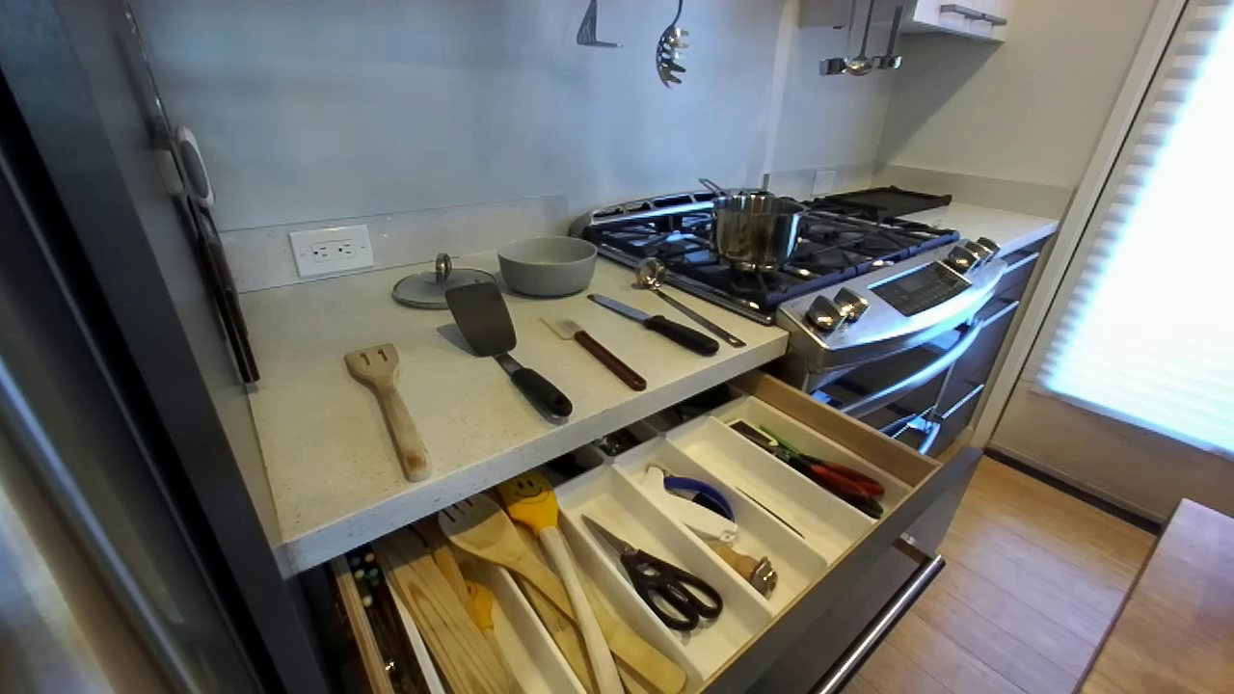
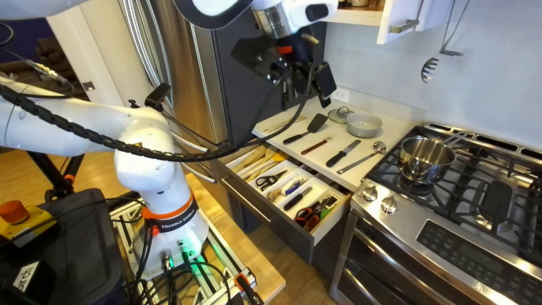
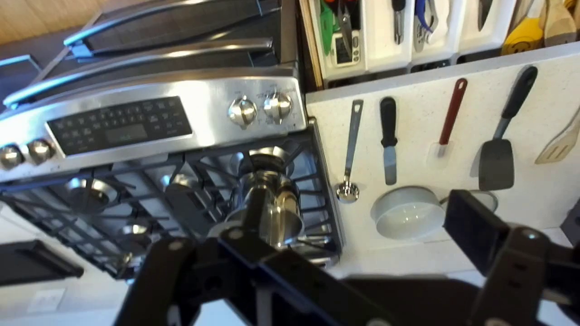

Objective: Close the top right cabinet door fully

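1. Between one and two o'clock in an exterior view, the white cabinet door (image 2: 396, 15) stands open, a shelf (image 2: 360, 18) showing on its nine o'clock side.
2. From six o'clock in the wrist view juts the gripper (image 3: 362, 208), its jaws spread wide.
3. In an exterior view the gripper hangs toward eight o'clock from the door, well apart; the white arm (image 2: 146, 148) runs from nine o'clock up to twelve.
4. At six o'clock in an exterior view, the drawer (image 2: 292, 237) is open, scissors (image 1: 648, 569) lying in its white tray (image 1: 713, 463).
5. Toward three o'clock from the ladle (image 3: 352, 140) in the wrist view, a knife (image 3: 389, 131), a red-handled utensil (image 3: 453, 111), a black spatula (image 3: 497, 163) and a wooden turner (image 3: 562, 142) lie apart on the counter (image 1: 318, 434).
6. In an exterior view, a glass lid (image 1: 424, 289) sits just beside the gray bowl (image 1: 547, 267), at its nine o'clock; whether they touch, I cannot tell.
7. At three o'clock in an exterior view, a steel pot (image 2: 423, 167) stands on the stove (image 2: 402, 226).
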Robot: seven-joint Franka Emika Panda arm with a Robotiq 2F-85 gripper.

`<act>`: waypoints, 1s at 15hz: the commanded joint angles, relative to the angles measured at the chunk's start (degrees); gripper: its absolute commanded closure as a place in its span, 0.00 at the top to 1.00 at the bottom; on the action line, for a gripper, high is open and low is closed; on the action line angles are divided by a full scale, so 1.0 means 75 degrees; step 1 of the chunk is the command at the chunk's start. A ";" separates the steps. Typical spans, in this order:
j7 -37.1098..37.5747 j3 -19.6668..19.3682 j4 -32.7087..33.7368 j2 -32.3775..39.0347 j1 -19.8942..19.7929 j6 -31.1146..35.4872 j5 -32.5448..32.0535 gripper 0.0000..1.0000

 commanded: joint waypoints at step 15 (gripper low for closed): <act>-0.0768 -0.0120 0.1388 -0.0254 0.0997 0.0154 0.0083 1.00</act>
